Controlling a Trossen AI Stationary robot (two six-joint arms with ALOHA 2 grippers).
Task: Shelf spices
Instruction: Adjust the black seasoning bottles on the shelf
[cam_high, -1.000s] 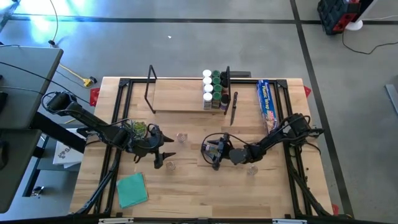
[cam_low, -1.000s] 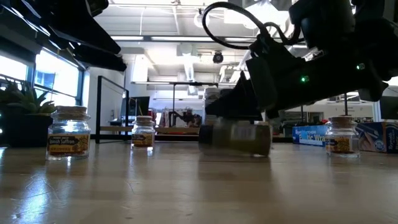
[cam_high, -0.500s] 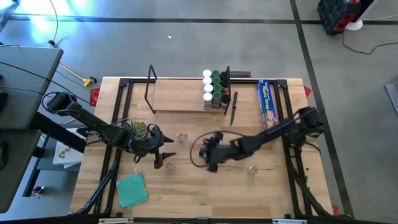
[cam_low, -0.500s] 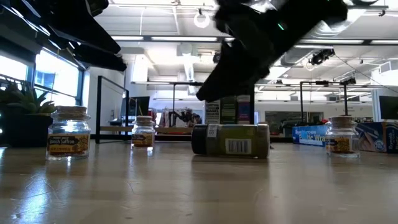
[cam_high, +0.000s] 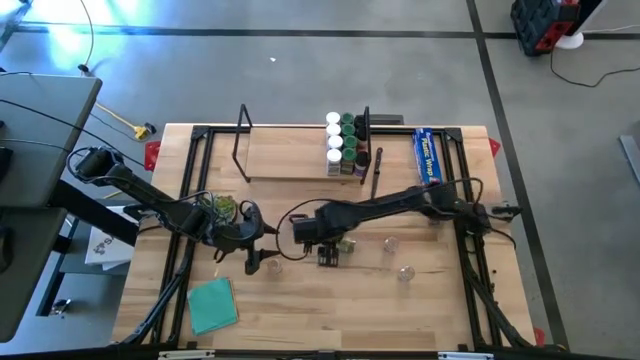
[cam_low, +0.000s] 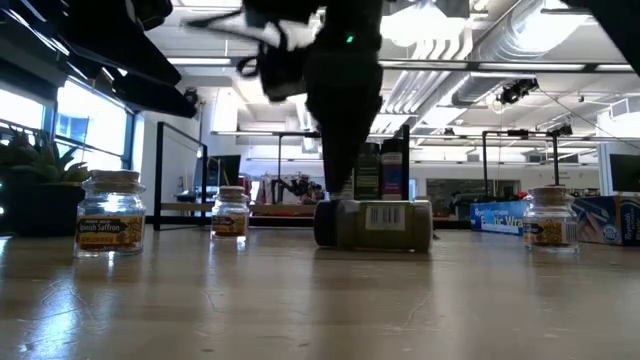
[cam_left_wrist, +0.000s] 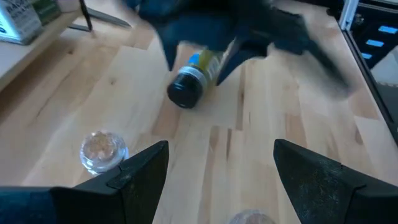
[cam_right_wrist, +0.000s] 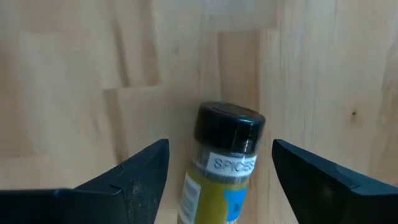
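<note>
Wooden tabletop (cam_high: 300, 310) is seen from above, concrete floor beyond it. Nearest, a green cloth (cam_high: 212, 304) lies at the near left. Mid-table, a dark-lidded spice jar (cam_high: 340, 246) lies toppled on its side, long axis running roughly left-right, lid toward the left arm as judged from the left wrist view. The right gripper (cam_right_wrist: 219, 163) is held just above it, fingers spread wide on either side of the jar, nothing gripped; the jar's long axis appears to run along the gap between the fingers, not across it. The left gripper (cam_high: 262, 238) waits just left of it, fingers also spread, empty, with a small clear jar (cam_high: 272, 265) near its tips. Two more small jars (cam_high: 404, 271) stand upright near right. The right arm is judged the nearer one for the pickup: a descent and closing on the jar's body is called for, roll being the risk. Farther back, the shelf (cam_high: 290, 155) holds a cluster of shelved jars (cam_high: 343, 144) at its right end; a blue wrap box (cam_high: 428, 162) lies far right.
</note>
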